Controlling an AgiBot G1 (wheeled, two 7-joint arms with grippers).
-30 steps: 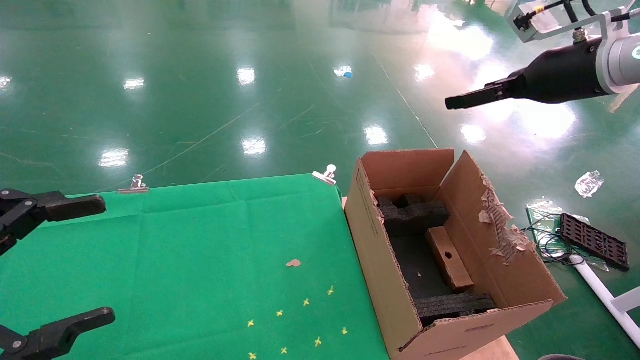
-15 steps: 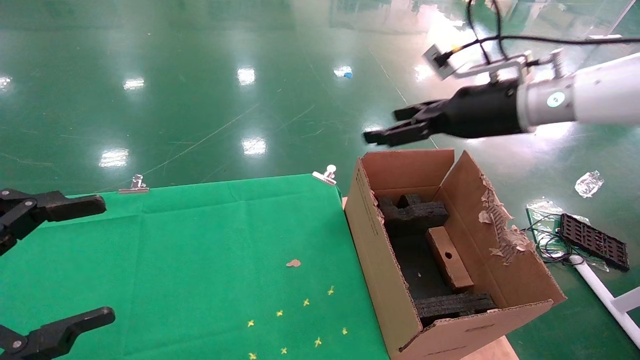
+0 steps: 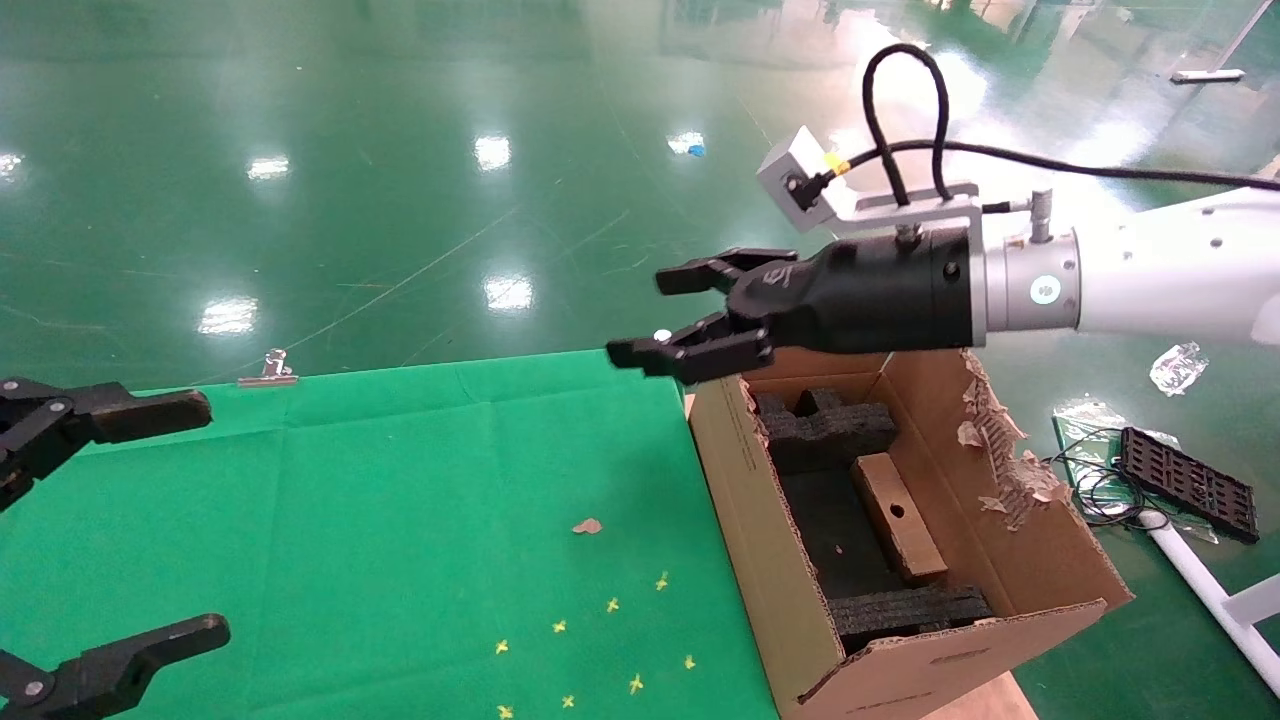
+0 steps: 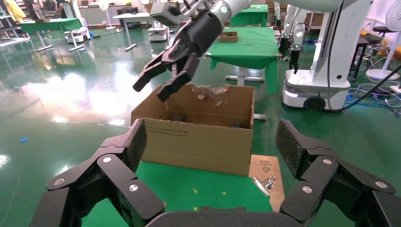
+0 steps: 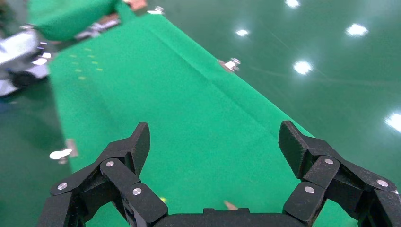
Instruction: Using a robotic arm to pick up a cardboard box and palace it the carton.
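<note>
The small narrow brown cardboard box with one round hole (image 3: 897, 517) lies inside the large brown corrugated carton (image 3: 760, 530), its long axis along the carton's length, between black foam blocks. The right end effector (image 3: 680, 318) hangs spread wide and empty above the carton's far-left corner, so the box lies below it and nearer the robot. The left end effector (image 3: 110, 520), also wide, is parked over the green counter (image 3: 400, 500), well apart from the carton.

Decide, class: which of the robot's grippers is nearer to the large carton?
The right. The right gripper hangs open just above the carton's far left corner, while the left gripper sits open across the green table.
</note>
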